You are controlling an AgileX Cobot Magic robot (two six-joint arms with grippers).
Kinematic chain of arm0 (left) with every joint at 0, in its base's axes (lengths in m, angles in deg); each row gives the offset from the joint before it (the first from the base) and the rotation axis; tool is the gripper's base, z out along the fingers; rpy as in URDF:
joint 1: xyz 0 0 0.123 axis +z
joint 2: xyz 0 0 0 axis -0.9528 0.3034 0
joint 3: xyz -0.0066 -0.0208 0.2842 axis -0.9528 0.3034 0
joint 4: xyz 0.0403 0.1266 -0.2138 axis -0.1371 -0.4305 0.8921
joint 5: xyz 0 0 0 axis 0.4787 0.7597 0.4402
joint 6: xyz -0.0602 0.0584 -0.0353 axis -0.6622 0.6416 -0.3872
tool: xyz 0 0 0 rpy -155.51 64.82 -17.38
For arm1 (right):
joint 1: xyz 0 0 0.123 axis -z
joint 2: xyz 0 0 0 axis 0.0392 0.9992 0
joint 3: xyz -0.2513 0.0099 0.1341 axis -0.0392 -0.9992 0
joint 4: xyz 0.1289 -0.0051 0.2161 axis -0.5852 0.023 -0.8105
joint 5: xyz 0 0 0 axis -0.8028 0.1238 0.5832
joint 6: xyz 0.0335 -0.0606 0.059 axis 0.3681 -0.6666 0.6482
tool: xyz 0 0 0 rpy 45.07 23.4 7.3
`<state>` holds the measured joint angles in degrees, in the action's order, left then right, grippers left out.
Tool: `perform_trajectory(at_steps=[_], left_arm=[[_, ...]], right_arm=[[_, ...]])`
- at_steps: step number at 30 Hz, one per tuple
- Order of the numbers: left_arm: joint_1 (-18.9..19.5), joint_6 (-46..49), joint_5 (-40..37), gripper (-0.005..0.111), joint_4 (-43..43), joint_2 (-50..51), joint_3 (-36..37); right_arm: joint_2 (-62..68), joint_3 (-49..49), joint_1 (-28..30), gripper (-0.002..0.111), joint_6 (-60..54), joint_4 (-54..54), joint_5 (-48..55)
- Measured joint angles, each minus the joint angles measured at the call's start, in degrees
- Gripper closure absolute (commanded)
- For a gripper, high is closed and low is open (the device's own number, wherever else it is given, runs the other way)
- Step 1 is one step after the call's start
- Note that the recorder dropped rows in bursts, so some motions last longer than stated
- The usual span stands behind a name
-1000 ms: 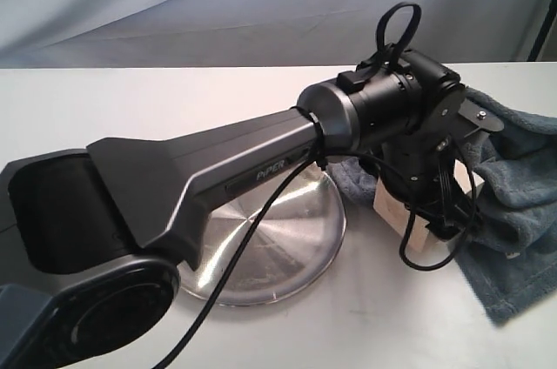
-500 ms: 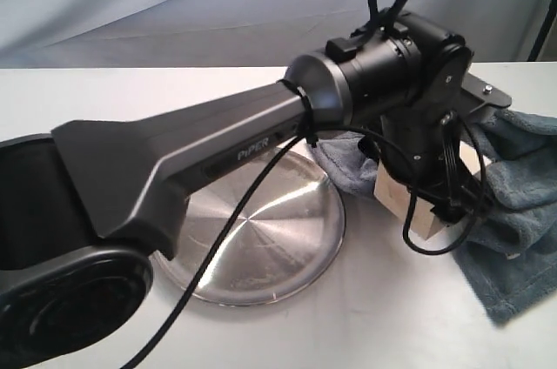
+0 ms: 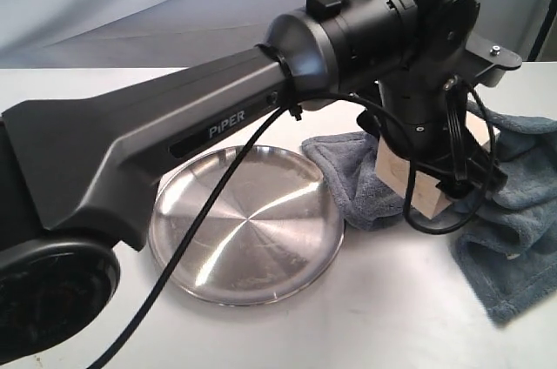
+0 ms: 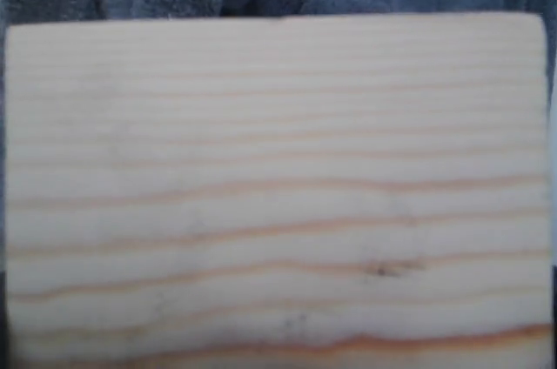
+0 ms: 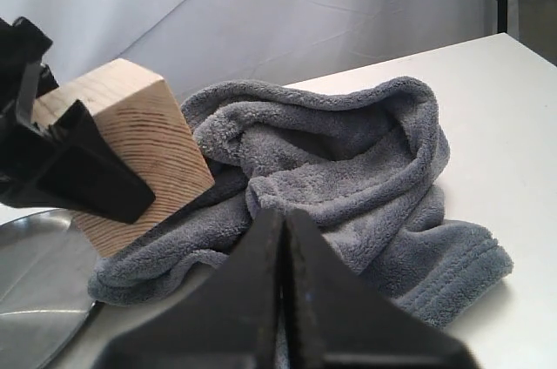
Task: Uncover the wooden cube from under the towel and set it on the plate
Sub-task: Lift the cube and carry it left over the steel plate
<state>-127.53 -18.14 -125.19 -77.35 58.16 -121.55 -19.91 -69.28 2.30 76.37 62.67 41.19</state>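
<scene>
Risen since a moment ago, the left pincer [image 3: 439, 179] clamps the wooden cube [image 3: 392, 169] by flat faces; stiff, probably light wood. Right pincer [image 5: 284, 238] is closed, empty.

Soft, even light fills the scene, with streaked glare across the plate [image 3: 252, 230] and only faint shadows on the table [image 3: 392, 317]. The left wrist view is blurred, the wooden cube [image 4: 278, 186] sitting too close to the lens to be sharp.

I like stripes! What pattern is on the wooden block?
Pale wood with thin orange-brown grain lines across the block; the left wrist view shows it best.
</scene>
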Motion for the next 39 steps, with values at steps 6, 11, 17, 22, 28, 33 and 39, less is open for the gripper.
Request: perform_trajectory(at_steps=[6, 11, 17, 22, 28, 33, 39], left_arm=[[0.9, -1.8, -3.2, 0.107, -4.0, 0.1, 0.0], [5.3, -2.6, -3.3, 0.107, 0.4, 0.1, 0.0], [9.9, -2.8, -3.3, 0.107, 1.5, 0.0, 0.0], [12.6, -3.0, -3.5, 0.107, 1.1, -1.0, 1.7], [13.8, -2.2, -3.5, 0.107, -3.0, -5.4, 9.9], [14.8, -2.2, -2.4, 0.107, -3.4, -10.0, 21.9], [15.3, -2.2, 9.9, 0.107, -0.3, -15.4, 36.2]], right_arm=[[0.0, 0.0, 0.0, 0.105, 0.0, 0.0, 0.0], [0.0, 0.0, 0.0, 0.105, 0.0, 0.0, 0.0], [0.0, 0.0, 0.0, 0.105, 0.0, 0.0, 0.0], [0.0, 0.0, 0.0, 0.105, 0.0, 0.0, 0.0], [0.0, 0.0, 0.0, 0.105, 0.0, 0.0, 0.0], [0.0, 0.0, 0.0, 0.105, 0.0, 0.0, 0.0], [0.0, 0.0, 0.0, 0.105, 0.0, 0.0, 0.0]])
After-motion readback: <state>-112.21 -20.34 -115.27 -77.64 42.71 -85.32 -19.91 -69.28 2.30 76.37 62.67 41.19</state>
